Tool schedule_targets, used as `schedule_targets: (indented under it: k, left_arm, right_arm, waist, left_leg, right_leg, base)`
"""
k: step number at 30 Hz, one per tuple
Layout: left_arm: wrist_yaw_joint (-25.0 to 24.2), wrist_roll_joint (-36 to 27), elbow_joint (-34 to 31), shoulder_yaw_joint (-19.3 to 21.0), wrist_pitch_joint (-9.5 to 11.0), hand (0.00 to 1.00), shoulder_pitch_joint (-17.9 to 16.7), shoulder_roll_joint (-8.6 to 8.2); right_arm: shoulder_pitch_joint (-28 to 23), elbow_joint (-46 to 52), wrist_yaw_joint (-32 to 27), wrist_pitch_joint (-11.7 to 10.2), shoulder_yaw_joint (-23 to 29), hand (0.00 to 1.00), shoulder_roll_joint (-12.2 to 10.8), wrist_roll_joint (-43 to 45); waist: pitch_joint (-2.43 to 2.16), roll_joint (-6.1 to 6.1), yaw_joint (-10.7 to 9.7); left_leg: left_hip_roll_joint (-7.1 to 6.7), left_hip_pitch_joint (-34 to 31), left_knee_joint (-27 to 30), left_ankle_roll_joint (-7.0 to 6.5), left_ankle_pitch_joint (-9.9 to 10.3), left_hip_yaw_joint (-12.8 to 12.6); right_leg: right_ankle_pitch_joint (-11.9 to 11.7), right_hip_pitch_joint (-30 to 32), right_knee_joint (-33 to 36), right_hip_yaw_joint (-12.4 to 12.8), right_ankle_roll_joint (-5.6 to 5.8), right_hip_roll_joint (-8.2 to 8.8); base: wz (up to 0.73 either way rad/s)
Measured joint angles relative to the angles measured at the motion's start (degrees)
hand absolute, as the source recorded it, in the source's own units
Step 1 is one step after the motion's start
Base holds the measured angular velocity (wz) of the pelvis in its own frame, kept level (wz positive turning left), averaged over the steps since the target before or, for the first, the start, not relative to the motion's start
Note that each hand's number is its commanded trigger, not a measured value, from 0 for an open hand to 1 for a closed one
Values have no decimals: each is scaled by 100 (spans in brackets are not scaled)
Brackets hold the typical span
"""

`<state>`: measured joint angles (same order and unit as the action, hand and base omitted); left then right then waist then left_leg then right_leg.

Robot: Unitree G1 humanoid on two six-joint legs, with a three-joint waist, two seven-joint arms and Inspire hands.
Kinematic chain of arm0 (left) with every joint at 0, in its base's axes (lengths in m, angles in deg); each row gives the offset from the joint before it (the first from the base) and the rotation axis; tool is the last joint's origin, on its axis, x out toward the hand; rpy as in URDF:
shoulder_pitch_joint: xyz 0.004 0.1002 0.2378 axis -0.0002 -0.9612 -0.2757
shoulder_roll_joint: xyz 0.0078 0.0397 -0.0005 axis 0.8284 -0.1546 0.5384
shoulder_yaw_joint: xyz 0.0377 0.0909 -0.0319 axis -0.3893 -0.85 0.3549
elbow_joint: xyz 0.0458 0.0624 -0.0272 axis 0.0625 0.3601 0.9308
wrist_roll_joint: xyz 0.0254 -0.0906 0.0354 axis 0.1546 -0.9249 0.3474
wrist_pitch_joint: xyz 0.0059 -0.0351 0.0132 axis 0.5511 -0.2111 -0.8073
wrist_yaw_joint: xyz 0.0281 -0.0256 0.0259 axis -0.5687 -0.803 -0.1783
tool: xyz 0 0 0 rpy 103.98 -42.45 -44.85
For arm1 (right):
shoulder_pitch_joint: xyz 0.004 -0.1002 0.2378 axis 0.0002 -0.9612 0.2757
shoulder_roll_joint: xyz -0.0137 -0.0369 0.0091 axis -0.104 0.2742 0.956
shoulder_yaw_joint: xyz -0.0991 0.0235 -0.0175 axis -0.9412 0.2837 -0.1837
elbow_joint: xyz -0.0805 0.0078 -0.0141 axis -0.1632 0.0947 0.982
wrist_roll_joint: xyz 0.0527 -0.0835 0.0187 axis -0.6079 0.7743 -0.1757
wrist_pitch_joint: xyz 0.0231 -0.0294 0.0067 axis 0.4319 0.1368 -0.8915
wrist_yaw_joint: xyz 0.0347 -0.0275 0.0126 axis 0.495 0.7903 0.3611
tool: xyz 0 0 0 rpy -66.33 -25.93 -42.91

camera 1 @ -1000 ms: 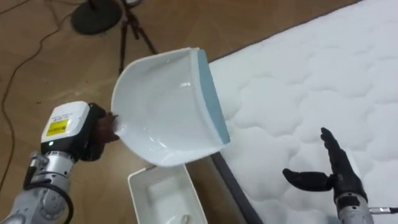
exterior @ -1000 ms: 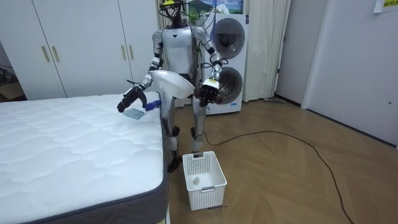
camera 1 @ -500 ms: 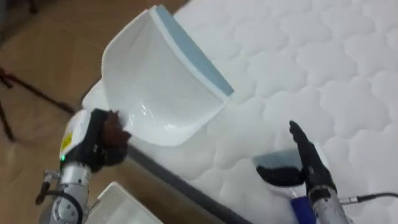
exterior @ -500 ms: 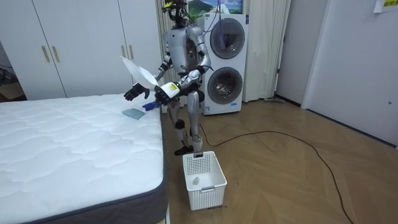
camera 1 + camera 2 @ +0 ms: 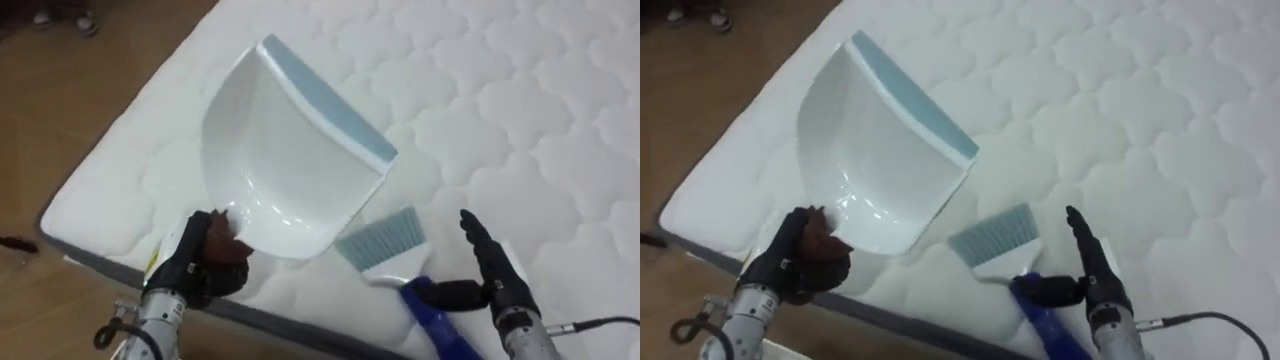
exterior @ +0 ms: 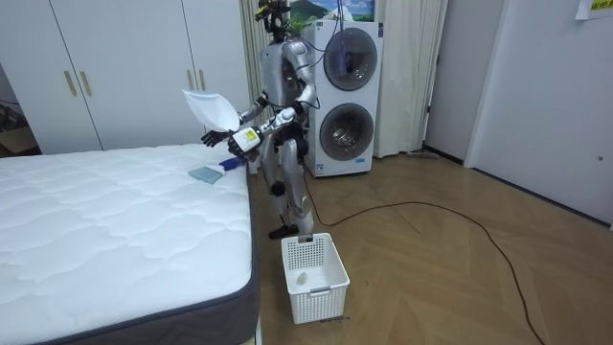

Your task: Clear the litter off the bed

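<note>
Dustpan (image 5: pixel 290 165) clenched by left hand (image 5: pixel 205 268); brush (image 5: pixel 382 240) lies just beside right hand (image 5: pixel 498 282), fingers straight.

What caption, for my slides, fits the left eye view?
Left robot hand holds a dustpan over the mattress; right robot hand hovers open by a brush.

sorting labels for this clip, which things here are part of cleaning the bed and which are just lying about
Part of the job:
mattress
dustpan, held in the left hand
brush, lying on the mattress beside the open right hand
white basket, probably for sweepings

Just about:
washing machines
wardrobe doors
</note>
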<state>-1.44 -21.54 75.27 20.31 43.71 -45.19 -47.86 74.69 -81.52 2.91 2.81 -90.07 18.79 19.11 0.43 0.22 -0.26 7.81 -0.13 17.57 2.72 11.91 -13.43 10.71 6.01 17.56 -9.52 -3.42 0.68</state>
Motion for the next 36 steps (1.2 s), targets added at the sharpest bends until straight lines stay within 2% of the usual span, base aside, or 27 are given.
schedule_targets:
  k: [2, 4, 6, 8, 12, 15, 16, 17, 21, 25, 30, 31, 32, 33, 36]
  left_arm:
    - [-103, -167, -1, 39, 0, 0, -152, -5]
    - [-152, -189, 1, 95, 0, 0, -222, -7]
    - [-151, -203, 2, 170, 0, 0, -226, -16]
    - [-127, -316, 3, 187, 0, 0, -222, -16]
    - [-116, -513, 189, 202, 0, 0, -89, -43]
    - [11, -522, 329, 302, -29, 0, -11, -81]
    - [60, -522, 329, 317, -35, 0, 34, -86]
    - [123, -522, 329, 316, -40, 0, 127, -101]
    - [311, -710, 328, 312, -45, 0, 456, -108]
    - [385, -741, 322, 296, -69, 0, 522, -109]
    - [380, -738, 418, 300, -239, 0, 501, -135]
    - [380, -738, 529, 300, -278, 0, 486, -157]
    - [380, -739, 645, 298, -328, 0, 451, -176]
    - [380, -739, 735, 292, -332, 0, 447, -176]
    - [382, -575, 1631, 295, -340, 0, 398, -165]
  right_arm:
    - [-4, -12, 119, 30, -25, 0, 4, -24]
    - [-11, -21, 226, 47, -29, 0, -2, -1]
    - [-20, -40, 336, 70, -29, 0, -8, -17]
    - [-33, -54, 335, 119, -25, 0, -7, 24]
    - [-74, -89, 271, 159, -22, 0, -39, 223]
    - [-152, -99, 257, 165, -17, 0, -53, 224]
    - [-150, -96, 226, 166, 28, 0, -58, 223]
    - [-150, -101, 182, 166, 118, 0, -86, 231]
    - [-151, -149, 60, 234, 145, 0, -204, 223]
    - [-236, -149, 67, 309, 140, 0, -299, 233]
    - [-398, -330, 75, 427, 154, 0, -299, 464]
    - [-443, -436, 75, 472, 164, 0, -298, 513]
    - [-503, -499, 73, 552, 175, 0, -294, 556]
    - [-524, -526, 73, 581, 175, 0, -289, 568]
    - [-547, -1096, 68, 619, 188, 0, -285, 584]
  waist:
    - [-3, 1, 102]
    - [-11, 19, 141]
    - [-12, 19, 155]
    - [-14, 21, 51]
    - [-14, 15, -2]
    - [-3, 15, -84]
    - [13, 42, -101]
    - [33, 65, -148]
    - [39, 78, -232]
    - [31, 84, -249]
    - [14, 86, -246]
    - [1, 98, -244]
    - [-35, 121, -236]
    - [-44, 129, -236]
    - [-59, 150, -243]
  left_leg:
    - [-71, 67, 37, 3, 6, 565]
    - [-85, 138, 40, 60, 50, 905]
    - [-98, 274, -58, 66, 51, 1073]
    - [-109, 426, -189, 68, 50, 1067]
    - [-133, 516, -206, 68, 50, 1053]
    - [-135, 714, -364, 70, 51, 1048]
    - [-130, 791, -474, 69, 51, 1051]
    - [-133, 825, -541, 69, 51, 1049]
    - [-176, 844, -660, 74, 54, 1045]
    - [-182, 852, -709, 74, 54, 1034]
    - [-172, 897, -707, 74, 54, 1021]
    - [-170, 956, -708, 74, 54, 1003]
    - [-169, 992, -705, 74, 54, 937]
    - [-169, 1012, -705, 74, 54, 902]
    - [-175, 1175, -718, 73, 54, 888]
  right_leg:
    - [-44, 1, 37, 349, -45, -118]
    - [-78, 20, 46, 629, -71, -235]
    - [-107, 23, 42, 797, -84, -322]
    - [-105, 17, 107, 900, -78, -374]
    - [-115, -12, 108, 957, -66, -365]
    - [-112, -128, 84, 990, -57, -382]
    - [-121, -166, 32, 989, -41, -394]
    - [-133, -178, 12, 977, -22, -388]
    - [-130, -115, 18, 995, 52, -360]
    - [-140, -96, 16, 995, 67, -357]
    - [-154, -163, 33, 1010, 54, -367]
    - [-154, -220, 23, 1025, 54, -373]
    - [-153, -248, 16, 1050, 56, -377]
    - [-153, -263, 13, 1059, 56, -377]
    - [-140, -408, 6, 1079, 65, -379]
  base:
    - [-95]
    - [-87]
    - [-63]
    - [-31]
    - [-20]
    - [-6]
    - [0]
    - [6]
    - [5]
    - [0]
    - [-3]
    - [-10]
    - [-11]
    - [-10]
    - [-6]
